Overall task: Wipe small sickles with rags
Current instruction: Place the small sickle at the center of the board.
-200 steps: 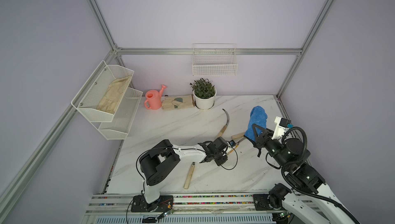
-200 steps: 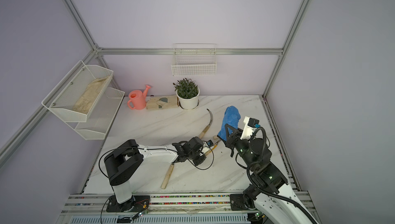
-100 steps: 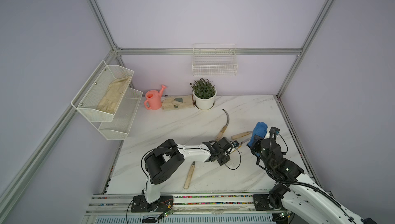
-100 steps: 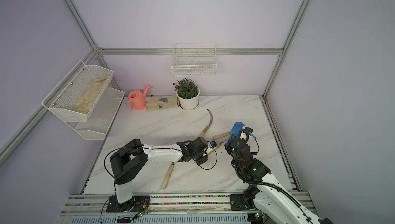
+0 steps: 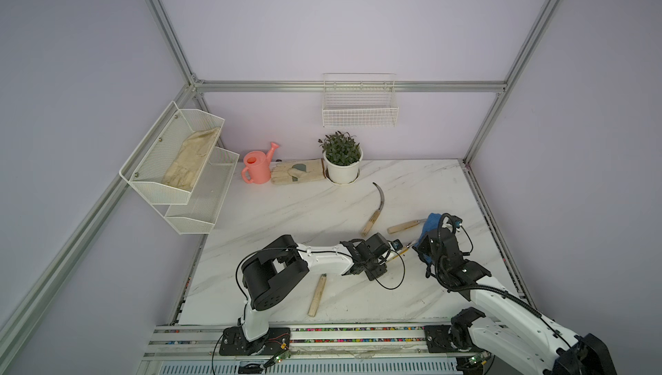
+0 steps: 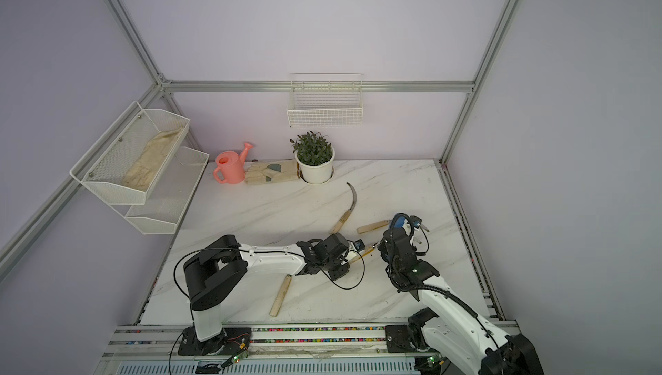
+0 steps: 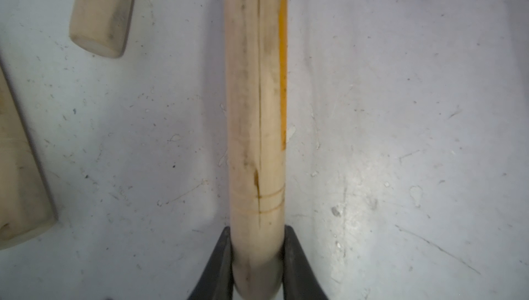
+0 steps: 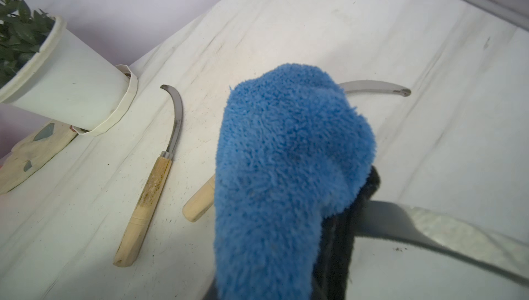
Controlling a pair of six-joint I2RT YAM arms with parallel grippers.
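My left gripper (image 7: 256, 235) is shut on the pale wooden handle of a small sickle (image 7: 256, 112), low over the table (image 5: 392, 248). The rag (image 8: 286, 169), blue and fluffy with black trim, fills the right wrist view and hides my right gripper (image 5: 426, 244), which is shut on it. The held sickle's grey blade (image 8: 400, 221) runs into the rag's dark edge. A second sickle (image 5: 376, 208) lies free further back. A third (image 5: 403, 227) has its blade partly under the rag. A fourth handle (image 5: 317, 294) lies in front, its blade hidden under my left arm.
At the back stand a potted plant (image 5: 342, 162), a pink watering can (image 5: 257, 167) and beige gloves (image 5: 297, 172). A two-tier mesh shelf (image 5: 179, 162) hangs on the left wall and a wire basket (image 5: 360, 104) on the back wall.
My right arm has come down and forward with the rag, from raised over the right side to the blade of the held sickle. The left gripper has shifted slightly right with its handle.
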